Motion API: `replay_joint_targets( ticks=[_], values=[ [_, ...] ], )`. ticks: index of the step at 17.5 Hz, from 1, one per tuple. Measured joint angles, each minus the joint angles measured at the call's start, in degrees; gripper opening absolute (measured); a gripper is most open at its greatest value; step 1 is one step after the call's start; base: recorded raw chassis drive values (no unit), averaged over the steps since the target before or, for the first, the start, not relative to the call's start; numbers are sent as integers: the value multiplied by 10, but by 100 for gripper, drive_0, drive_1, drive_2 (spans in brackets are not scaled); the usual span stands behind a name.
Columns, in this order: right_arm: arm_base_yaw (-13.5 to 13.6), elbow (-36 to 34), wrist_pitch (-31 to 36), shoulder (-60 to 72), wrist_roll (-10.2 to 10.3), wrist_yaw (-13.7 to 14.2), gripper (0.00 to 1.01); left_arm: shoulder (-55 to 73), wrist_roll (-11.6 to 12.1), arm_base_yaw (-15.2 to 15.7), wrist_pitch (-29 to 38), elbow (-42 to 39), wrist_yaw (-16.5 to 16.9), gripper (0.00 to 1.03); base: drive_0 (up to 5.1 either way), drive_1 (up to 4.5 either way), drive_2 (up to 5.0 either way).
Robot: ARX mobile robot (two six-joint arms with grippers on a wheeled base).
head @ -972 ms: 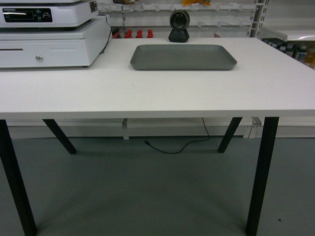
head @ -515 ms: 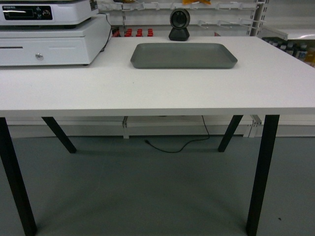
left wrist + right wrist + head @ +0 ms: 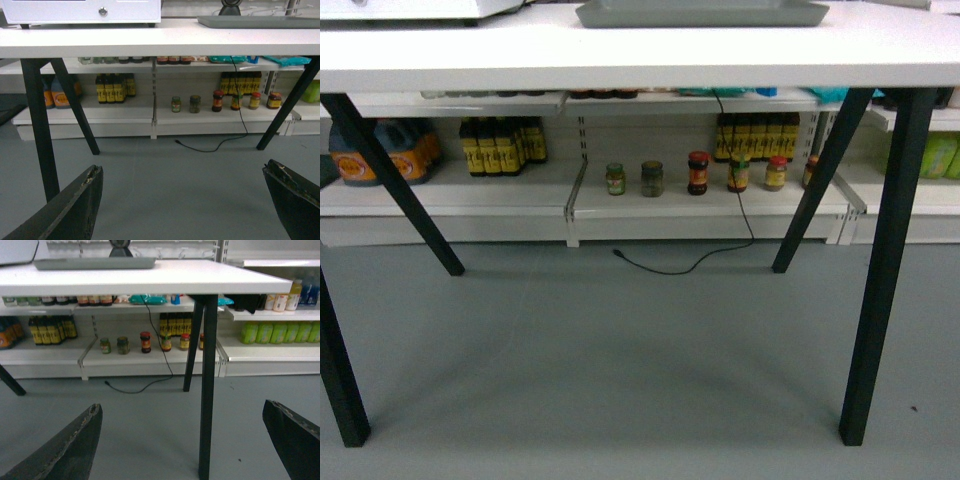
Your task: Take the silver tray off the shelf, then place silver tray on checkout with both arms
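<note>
- Head view: the silver tray (image 3: 702, 13) lies flat on the white table (image 3: 640, 55), at the top edge of the picture; only its near rim shows. Neither arm appears here. Beneath the table top, black legs (image 3: 880, 260) stand on the grey floor (image 3: 620, 370). Behind them a low shelf (image 3: 710, 203) carries a row of jars (image 3: 697, 173) and dark bottles (image 3: 502, 143), and a black cable (image 3: 720, 240) hangs down to the floor.
- Left wrist view: the left gripper (image 3: 182, 202) has its jaws wide apart, holding nothing, at about table-top height. The tray (image 3: 260, 21) sits up on the table, right of a white cash drawer (image 3: 82, 11), well apart from the jaws.
- Right wrist view: the right gripper (image 3: 182, 442) likewise has its jaws spread and bare, at about table-top height. The tray (image 3: 95, 263) rests on the table at upper left, well apart from the jaws.
</note>
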Motion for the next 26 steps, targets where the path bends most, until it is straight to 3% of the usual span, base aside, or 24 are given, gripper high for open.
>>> replay_joint_targets(
  ticks=[26],
  values=[
    [0, 0, -1, 0, -2, -1, 98, 0, 3, 0, -2, 0, 0, 98, 0, 0, 0]
  ],
)
